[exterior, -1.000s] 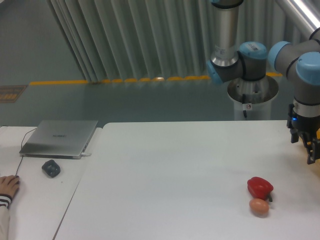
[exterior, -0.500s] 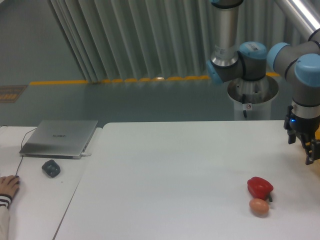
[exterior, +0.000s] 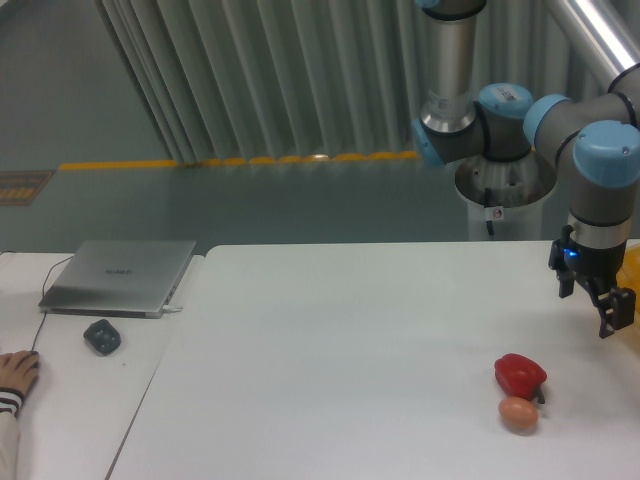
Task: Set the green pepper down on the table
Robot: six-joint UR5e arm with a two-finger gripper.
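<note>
Moved: my black two-finger end effector (exterior: 603, 305) has shifted toward nine o'clock over the white tabletop (exterior: 330, 360).
Fingers: can't tell if spread.
Green pepper: not visible.
Five o'clock: glossy red bell pepper (exterior: 520, 374), touching small tan egg (exterior: 518, 413).

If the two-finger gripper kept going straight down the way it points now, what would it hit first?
Most likely the bare top of the large white table near its right edge. The two-finger gripper hangs pointing down, apart from the red bell pepper; depth is uncertain.
</note>
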